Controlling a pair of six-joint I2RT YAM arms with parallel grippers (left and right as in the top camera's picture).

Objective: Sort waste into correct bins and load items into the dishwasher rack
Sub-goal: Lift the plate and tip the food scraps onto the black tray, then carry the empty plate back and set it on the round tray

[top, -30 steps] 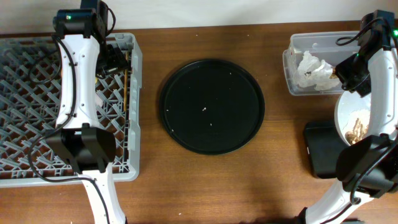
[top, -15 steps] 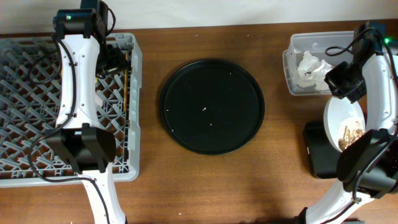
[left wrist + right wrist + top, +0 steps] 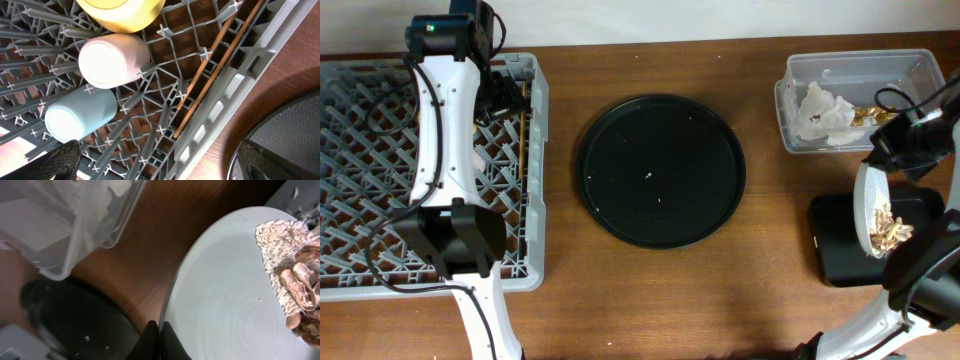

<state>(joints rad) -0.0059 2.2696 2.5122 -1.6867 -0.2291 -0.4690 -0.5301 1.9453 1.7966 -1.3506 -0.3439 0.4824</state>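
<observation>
The right claw [image 3: 159,339] is clenched on the rim of the pale grey-blue plate [image 3: 225,300]. It holds the plate tipped steeply on edge above the black container [image 3: 832,250], just beside the clear tub [image 3: 910,75] where the napkin [image 3: 823,113] lies. The food bits [image 3: 300,277] and white crumbs sit bunched at the plate's far side. I'd judge the plate stiff, smooth and rather slippery, so a thin edge pinch could let it twist; a firm grip on the rim suits it. The scraps look light and loose, likely to slide. Over the rack [image 3: 538,200], the left claw [image 3: 157,157] hangs spread and empty above the pink cup [image 3: 112,60], blue cup [image 3: 80,116], yellow bowl [image 3: 120,12] and chopsticks [image 3: 215,65].
</observation>
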